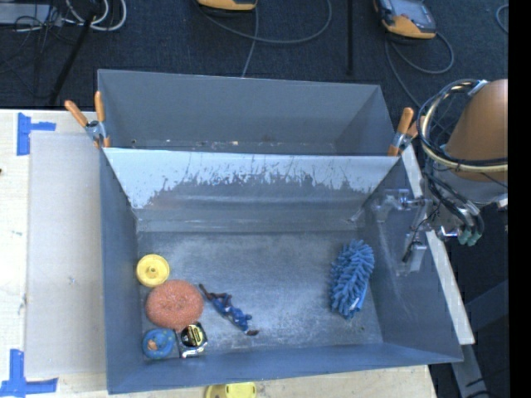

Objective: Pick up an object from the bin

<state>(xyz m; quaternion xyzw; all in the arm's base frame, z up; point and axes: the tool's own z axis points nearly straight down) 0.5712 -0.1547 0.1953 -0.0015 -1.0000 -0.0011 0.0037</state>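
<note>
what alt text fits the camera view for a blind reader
The robot's hand hangs by the right wall of the grey metal bin, nearest a fuzzy blue duster head. Clustered at the front left lie a round yellow disc, a round coppery scouring pad, a round blue cap, a small tape measure and a thin blue scrap.

The grey metal bin carried six small things on its scuffed floor, five of them gathered in the near left corner. A yellow disc lay just behind a round orange-brown scouring pad, with a blue round piece and a small yellow-and-black tape measure side by side just in front of the pad, and a thin dark-blue item lay to its right. Well apart from these, a fluffy blue duster head lay lengthwise near the right wall.
</note>
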